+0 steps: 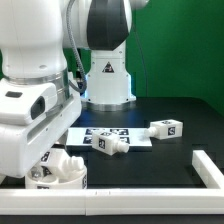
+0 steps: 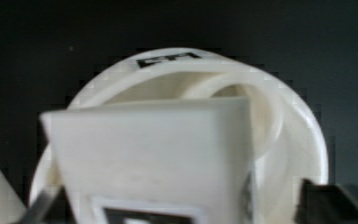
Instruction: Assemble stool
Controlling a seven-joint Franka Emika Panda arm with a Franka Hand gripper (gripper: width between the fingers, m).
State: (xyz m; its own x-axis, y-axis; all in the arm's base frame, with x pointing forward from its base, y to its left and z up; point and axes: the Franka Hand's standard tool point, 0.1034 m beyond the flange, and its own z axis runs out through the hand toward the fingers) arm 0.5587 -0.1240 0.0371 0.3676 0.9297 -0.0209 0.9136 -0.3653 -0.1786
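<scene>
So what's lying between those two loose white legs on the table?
The exterior view shows it: the end of the marker board beside the nearer leg, reaching right up to the farther leg's tip.

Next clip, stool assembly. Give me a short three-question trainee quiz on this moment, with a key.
1. In the exterior view, how many legs lie loose on the table, away from the hand?
2. In the wrist view, what stands between the camera and the round seat? A) a leg B) the marker board C) a rail
3. True or false: the seat lies alone mid-table, far from the hand.
Key:
1. Two: the first leg by the marker board, the second leg toward the exterior view's right.
2. A: the close leg.
3. False: the seat is right at the hand.
</scene>
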